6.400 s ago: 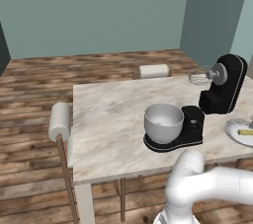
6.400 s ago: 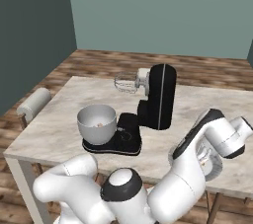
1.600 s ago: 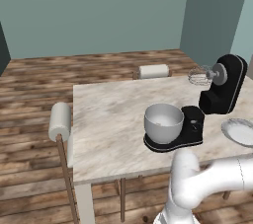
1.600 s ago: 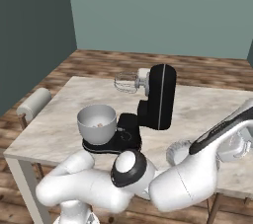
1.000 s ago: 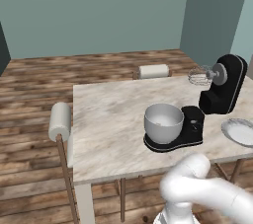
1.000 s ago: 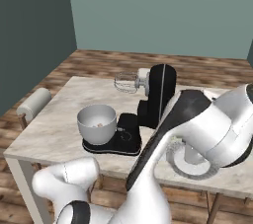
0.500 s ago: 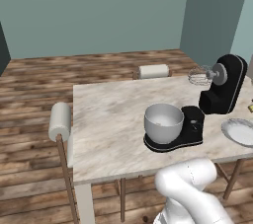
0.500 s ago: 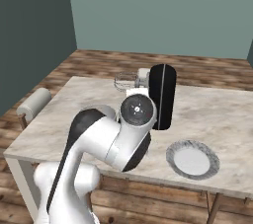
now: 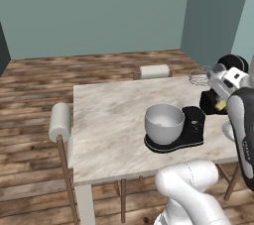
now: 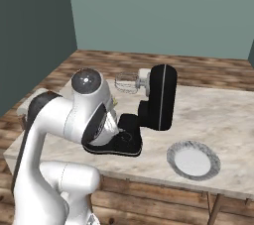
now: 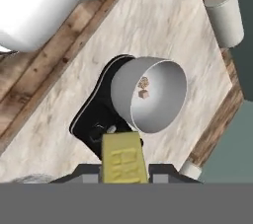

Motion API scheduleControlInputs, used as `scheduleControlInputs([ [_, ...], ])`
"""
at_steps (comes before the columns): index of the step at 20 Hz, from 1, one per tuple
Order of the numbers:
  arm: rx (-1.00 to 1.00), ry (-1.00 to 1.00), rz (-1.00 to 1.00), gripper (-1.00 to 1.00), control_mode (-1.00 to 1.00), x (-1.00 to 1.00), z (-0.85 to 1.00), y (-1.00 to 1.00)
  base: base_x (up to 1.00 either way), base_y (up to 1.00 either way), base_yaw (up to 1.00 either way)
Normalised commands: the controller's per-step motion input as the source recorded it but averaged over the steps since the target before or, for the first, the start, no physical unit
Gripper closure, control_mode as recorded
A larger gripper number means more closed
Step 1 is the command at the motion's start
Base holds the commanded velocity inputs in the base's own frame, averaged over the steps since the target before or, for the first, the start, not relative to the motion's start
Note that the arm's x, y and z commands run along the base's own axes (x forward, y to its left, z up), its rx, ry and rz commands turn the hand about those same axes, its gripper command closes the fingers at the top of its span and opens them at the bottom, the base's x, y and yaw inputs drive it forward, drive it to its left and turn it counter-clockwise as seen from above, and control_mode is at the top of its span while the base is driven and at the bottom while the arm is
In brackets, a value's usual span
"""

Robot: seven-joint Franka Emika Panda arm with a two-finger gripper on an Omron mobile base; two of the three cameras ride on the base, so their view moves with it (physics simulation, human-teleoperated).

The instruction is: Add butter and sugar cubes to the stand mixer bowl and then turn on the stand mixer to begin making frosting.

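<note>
My gripper [image 11: 123, 172] is shut on the butter [image 11: 123, 158], a pale-yellow stick held above the table. In the hand view the stand mixer bowl [image 11: 158, 100] lies just ahead of the stick, with two small brown sugar cubes [image 11: 143, 88] on its inner wall. From the left base view the gripper [image 9: 222, 101] hangs with the butter [image 9: 220, 105] to the right of the silver bowl [image 9: 163, 120], near the black stand mixer [image 9: 184, 132]. The mixer's head [image 10: 161, 97] is tilted up and its whisk [image 10: 126, 83] is clear of the bowl. My arm hides the bowl in the right base view.
A shallow grey-white plate [image 10: 193, 162] lies on the marble table [image 9: 109, 120] right of the mixer. Chairs with rolled white backs stand at the table's left side [image 9: 60, 121] and far side [image 9: 155, 71]. The tabletop left of the bowl is bare.
The arm has swung from over the plate at the right toward the mixer and bowl, carrying the butter along. Bowl, mixer and plate have stayed put.
</note>
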Motion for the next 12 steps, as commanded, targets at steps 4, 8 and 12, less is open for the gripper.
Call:
scheduleControlInputs([
  [4,-0.31,0.1,0.3,1.0,-1.0,0.35,-0.07,0.82,0.0,0.0,0.0],
  [8,-0.26,0.13,0.28,1.0,-1.0,0.55,-0.26,0.66,0.0,0.0,0.0],
  [12,-0.2,0.18,0.27,1.0,-1.0,0.64,-0.5,0.52,0.0,0.0,0.0],
])
